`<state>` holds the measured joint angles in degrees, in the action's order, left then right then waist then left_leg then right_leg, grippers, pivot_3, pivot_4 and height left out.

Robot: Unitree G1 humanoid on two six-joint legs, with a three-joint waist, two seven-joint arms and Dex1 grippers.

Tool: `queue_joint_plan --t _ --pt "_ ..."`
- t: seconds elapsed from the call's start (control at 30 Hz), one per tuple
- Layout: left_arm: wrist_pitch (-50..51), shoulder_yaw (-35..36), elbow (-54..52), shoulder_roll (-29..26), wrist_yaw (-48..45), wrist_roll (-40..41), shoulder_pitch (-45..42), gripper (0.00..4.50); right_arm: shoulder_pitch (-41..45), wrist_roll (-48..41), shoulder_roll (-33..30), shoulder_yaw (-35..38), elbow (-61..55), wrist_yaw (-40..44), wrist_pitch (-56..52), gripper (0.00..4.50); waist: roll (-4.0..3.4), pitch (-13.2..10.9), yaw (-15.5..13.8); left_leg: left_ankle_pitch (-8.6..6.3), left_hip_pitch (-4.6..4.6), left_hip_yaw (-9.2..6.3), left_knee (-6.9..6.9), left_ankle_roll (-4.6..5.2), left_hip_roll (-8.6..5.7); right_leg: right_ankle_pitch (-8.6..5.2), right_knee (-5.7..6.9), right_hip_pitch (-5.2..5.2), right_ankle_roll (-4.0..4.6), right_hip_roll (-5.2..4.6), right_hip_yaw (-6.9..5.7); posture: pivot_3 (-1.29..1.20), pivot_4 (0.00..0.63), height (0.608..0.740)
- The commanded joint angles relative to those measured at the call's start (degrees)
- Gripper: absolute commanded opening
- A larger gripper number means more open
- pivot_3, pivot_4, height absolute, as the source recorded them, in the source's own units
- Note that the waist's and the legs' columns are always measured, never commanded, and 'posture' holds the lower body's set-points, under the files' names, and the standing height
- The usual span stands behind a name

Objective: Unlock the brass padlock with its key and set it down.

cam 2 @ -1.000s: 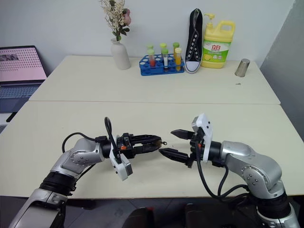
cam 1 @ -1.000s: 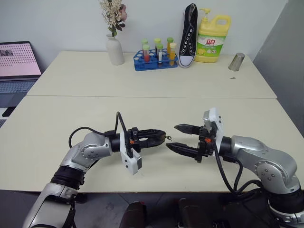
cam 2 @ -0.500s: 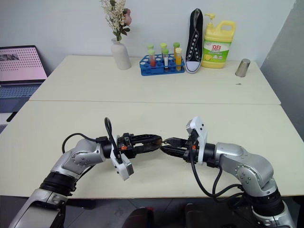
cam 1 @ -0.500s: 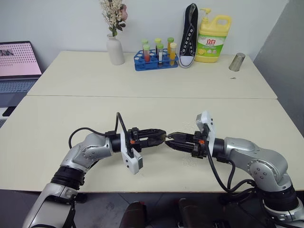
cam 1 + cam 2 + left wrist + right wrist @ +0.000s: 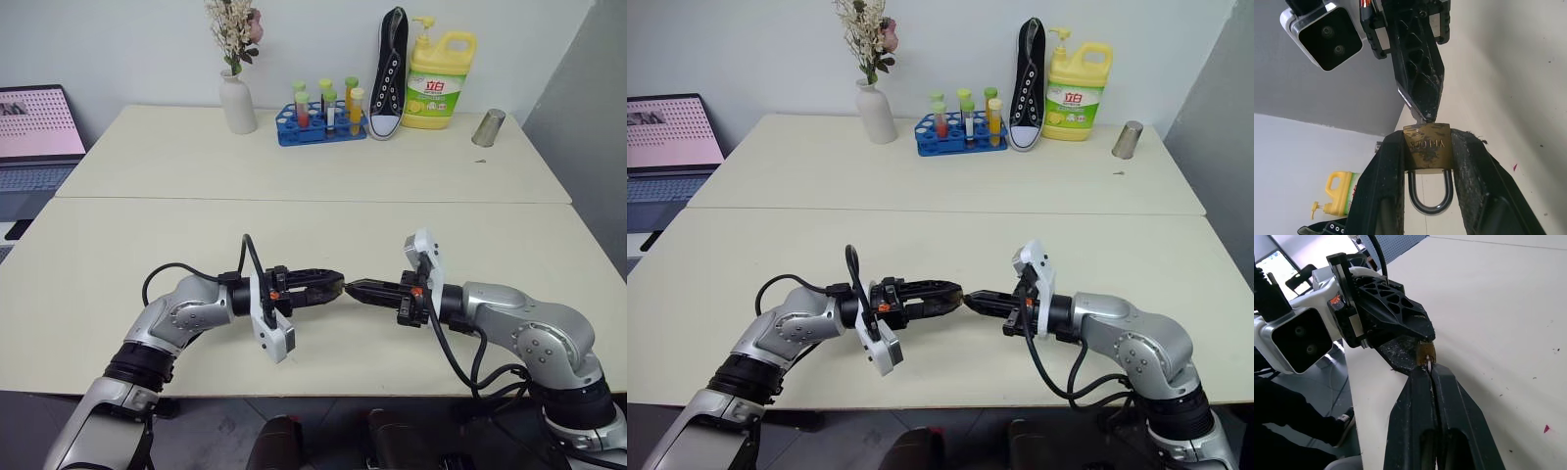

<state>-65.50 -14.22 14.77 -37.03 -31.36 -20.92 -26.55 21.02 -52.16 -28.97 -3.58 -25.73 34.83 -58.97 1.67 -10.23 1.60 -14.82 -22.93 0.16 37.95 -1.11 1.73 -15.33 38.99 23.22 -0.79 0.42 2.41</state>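
The brass padlock point(image 5: 1427, 147) is pinched by its body between the fingers of my left gripper point(image 5: 336, 284), held level above the near table. Its silvery shackle point(image 5: 1429, 196) points back toward the wrist. My right gripper point(image 5: 354, 287) faces it tip to tip, its fingers point(image 5: 1422, 396) pressed together. A thin silvery key point(image 5: 1419, 115) sticks out from the right tip and meets the keyhole end of the padlock. In the right wrist view the padlock point(image 5: 1425, 351) shows as a small brass spot just past my fingertips. Whether the shackle has come loose I cannot tell.
At the back of the far table point(image 5: 196, 157) stand a white vase of flowers point(image 5: 236, 103), a blue test-tube rack point(image 5: 321, 122), an upright black sneaker point(image 5: 389, 73), a yellow detergent bottle point(image 5: 438, 78) and a metal cup point(image 5: 488, 127). A laptop point(image 5: 34, 132) sits far left.
My right gripper went from wide open to shut and closed in on the padlock's end, now gripping the key. The left gripper and padlock stayed still.
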Motion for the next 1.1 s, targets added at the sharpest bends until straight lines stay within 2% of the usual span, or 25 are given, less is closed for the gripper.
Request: queue_joint_plan --t 0.03,0.1,0.4,0.77,1.1 --pt "-0.1 0.4 -2.6 -0.7 1.2 -0.8 -0.1 0.99 3.8 -10.3 1.1 5.0 3.2 -2.3 -7.9 0.0 0.0 0.0 0.0 0.0 0.0 0.0 0.0 0.0 0.0 0.0 0.0 0.0 0.0 0.0 0.0 0.0 0.15 0.74" --pt "0.1 0.2 -3.6 -1.0 1.4 -1.1 0.3 0.99 5.7 -15.8 2.0 7.5 6.8 -5.9 -13.1 0.0 0.0 0.0 0.0 0.0 0.0 0.01 0.0 0.0 0.02 0.01 0.01 0.0 0.02 -0.01 0.02 0.0 0.15 0.74" --pt "1.2 0.0 -5.7 -1.7 2.5 -3.0 0.9 0.99 12.2 -27.4 3.8 10.9 17.3 -16.5 -24.0 0.0 0.0 0.0 0.1 0.0 -0.02 0.0 -0.02 0.0 0.02 0.01 0.02 0.0 0.02 -0.03 0.01 0.0 0.15 0.74" --pt "1.8 -0.4 -7.0 -1.9 3.8 -4.2 2.1 0.99 13.6 -32.8 3.7 10.5 20.3 -22.5 -25.5 0.0 0.0 0.0 0.2 0.0 -0.04 0.0 -0.03 0.01 0.03 0.01 0.0 0.02 0.01 -0.03 0.02 0.0 0.15 0.74" --pt "1.2 -0.9 -6.4 -1.9 4.7 -4.9 1.8 0.99 14.5 -44.0 2.5 9.2 25.4 -31.0 -24.0 0.0 0.0 0.0 0.2 0.0 -0.05 0.01 -0.04 0.01 0.03 0.01 0.0 0.02 0.01 -0.03 0.02 0.0 0.15 0.74"
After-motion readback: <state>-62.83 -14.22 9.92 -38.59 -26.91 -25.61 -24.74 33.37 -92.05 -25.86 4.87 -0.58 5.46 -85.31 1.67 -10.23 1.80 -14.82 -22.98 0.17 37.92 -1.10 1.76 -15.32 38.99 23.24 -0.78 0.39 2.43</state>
